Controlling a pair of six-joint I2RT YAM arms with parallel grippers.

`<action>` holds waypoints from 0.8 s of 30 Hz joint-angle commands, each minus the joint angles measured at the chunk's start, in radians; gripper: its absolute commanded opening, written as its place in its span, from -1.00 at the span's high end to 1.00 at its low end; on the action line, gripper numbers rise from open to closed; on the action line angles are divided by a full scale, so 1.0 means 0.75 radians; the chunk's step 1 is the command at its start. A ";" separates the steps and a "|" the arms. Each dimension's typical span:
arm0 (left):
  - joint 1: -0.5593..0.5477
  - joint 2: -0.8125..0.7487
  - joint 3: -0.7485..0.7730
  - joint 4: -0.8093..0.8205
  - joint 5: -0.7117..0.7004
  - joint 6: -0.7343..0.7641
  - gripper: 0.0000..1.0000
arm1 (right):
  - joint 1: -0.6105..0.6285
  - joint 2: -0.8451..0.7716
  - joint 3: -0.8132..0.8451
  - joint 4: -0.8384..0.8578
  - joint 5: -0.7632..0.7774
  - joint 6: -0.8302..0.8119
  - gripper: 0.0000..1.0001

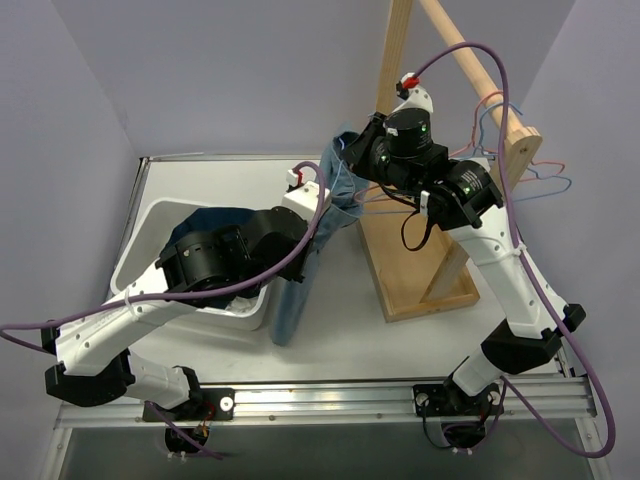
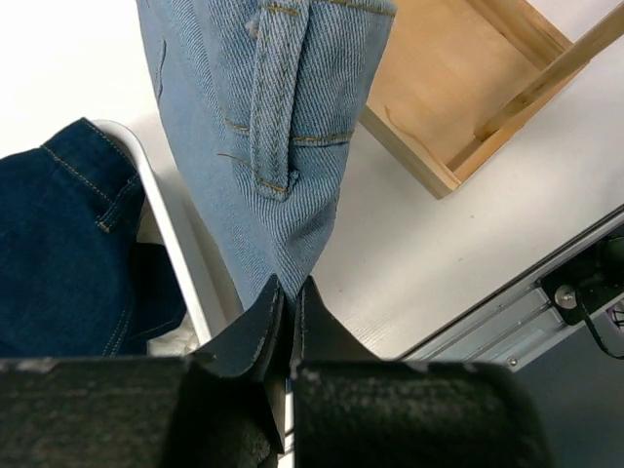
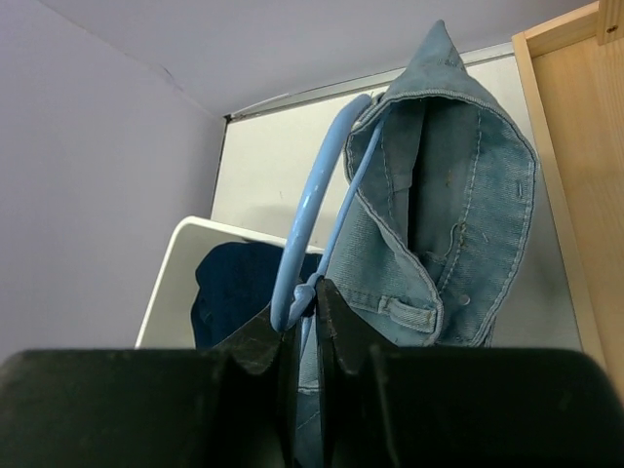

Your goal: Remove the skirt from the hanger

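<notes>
The left claw (image 2: pixel 286 292) has its fingers pressed together partway down a light-blue denim garment (image 2: pixel 263 127), which hangs above and below it. The right claw (image 3: pixel 307 297) is clamped on the wire of a light-blue hanger (image 3: pixel 312 205), right where the wire twists, and the denim is draped over that hanger beside the claw. From above, the garment hangs as a long strip between the two arms, its foot down on the surface (image 1: pixel 340 340) next to a white bin (image 1: pixel 150 215). Dark-blue denim (image 2: pixel 58 253) lies inside the bin. The pink-red hanger (image 1: pixel 548 168) is over on the right. It hangs on the wooden rack (image 1: pixel 410 270) among other wire hangers, behind the right arm with its near end close to the right claw.
</notes>
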 commanded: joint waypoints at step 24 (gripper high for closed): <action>0.032 -0.430 0.037 0.063 0.483 0.083 0.95 | -0.014 -0.245 -0.331 0.266 -0.433 -0.391 0.29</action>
